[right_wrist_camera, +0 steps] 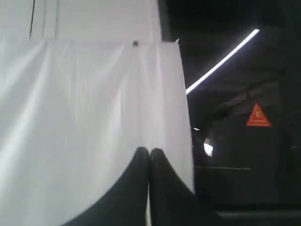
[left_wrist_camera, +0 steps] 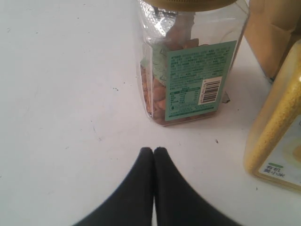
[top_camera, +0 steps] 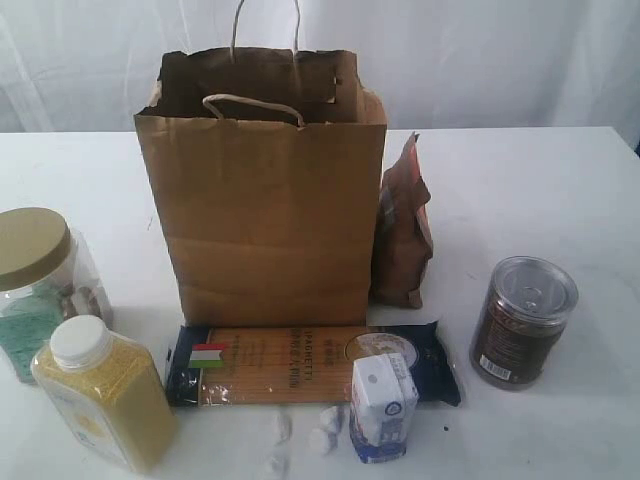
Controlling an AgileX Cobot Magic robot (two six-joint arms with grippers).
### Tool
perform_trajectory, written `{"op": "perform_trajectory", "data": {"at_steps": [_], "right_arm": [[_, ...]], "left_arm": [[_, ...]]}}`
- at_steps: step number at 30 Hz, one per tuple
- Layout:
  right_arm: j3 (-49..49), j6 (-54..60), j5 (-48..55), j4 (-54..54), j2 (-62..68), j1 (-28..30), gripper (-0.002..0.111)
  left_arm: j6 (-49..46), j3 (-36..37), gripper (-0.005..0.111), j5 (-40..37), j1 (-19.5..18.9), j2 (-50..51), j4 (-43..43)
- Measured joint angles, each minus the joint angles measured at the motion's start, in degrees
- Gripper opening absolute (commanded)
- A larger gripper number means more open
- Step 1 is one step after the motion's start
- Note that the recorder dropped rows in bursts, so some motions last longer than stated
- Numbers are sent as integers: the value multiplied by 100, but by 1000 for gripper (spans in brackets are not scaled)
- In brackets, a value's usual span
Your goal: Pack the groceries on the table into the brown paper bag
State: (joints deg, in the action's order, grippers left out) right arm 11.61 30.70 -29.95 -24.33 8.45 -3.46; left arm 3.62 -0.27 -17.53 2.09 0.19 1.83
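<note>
- The paper bag [top_camera: 262, 210] stands upright mid-table [top_camera: 540, 190], toward the back.
- The pouch [top_camera: 402, 235] stands just beside the bag's right side.
- The spaghetti packet [top_camera: 280, 362] lies flat before the bag.
- The carton [top_camera: 383, 408] stands at the packet's front right end.
- The can [top_camera: 522, 322] stands right of the packet, apart from it.
- The jar [top_camera: 40, 285] stands far left, with the bottle of grains [top_camera: 105, 395] just before it.

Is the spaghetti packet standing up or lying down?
Lying down: the spaghetti packet rests flat on the table in front of the brown paper bag.
</note>
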Motion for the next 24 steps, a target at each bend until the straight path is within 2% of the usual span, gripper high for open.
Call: {"op": "perform_trajectory", "data": {"at_steps": [2,4,9,12,16,20,24], "right_arm": [[36,1229,258,-68,494,0,0],[36,1784,206,-107,983,0,0],[537,2033,158,-160,2239,0,0],[1288,1865,549,-170,2835,0,0],[2521,1482,1729,-180,3602,0,0],[3644,1424,3633,-194,4519,0,0],[4179,1424,5468,15,5417,0,0]], "left_arm": [[0,0,0,0,0,0,0],[0,0,0,0,0,0,0],[0,0,0,0,0,0,0],[0,0,0,0,0,0,0],[0,0,0,0,0,0,0],[0,0,0,0,0,0,0],[0,0,0,0,0,0,0]]}}
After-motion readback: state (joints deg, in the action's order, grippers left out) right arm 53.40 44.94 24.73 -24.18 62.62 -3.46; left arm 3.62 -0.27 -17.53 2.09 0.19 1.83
